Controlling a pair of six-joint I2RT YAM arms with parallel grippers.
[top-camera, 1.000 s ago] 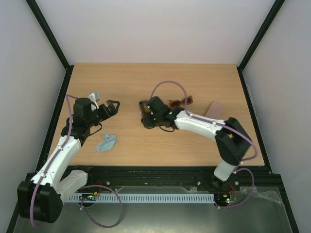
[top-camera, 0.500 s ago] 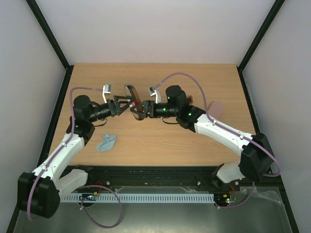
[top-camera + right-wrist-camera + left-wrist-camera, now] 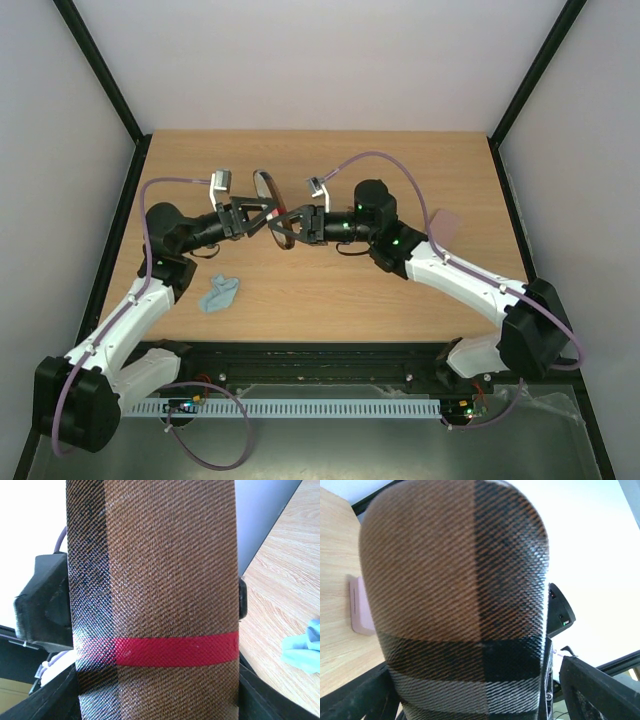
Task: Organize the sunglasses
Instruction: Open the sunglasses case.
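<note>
The brown oblong case with a red stripe [image 3: 266, 190] is held up above the table's middle, between both grippers. My right gripper [image 3: 287, 226] is shut on it; the case fills the right wrist view [image 3: 160, 605] between both fingers [image 3: 47, 700]. My left gripper [image 3: 262, 214] is spread wide around the case's other side. In the left wrist view the case [image 3: 455, 590] sits between the fingers, with a thin gap before the right finger [image 3: 600, 690]. Neither pair of sunglasses shows clearly; my right arm covers the spot where they lay.
A flat pink case [image 3: 443, 222] lies at the right of the table, also in the left wrist view [image 3: 360, 605]. A crumpled light blue cloth [image 3: 218, 292] lies front left, also in the right wrist view [image 3: 302, 647]. Black frame posts stand at the table's sides.
My right gripper lifted the brown case off the table and carried it left. My left gripper moved right to meet it and now straddles it.
</note>
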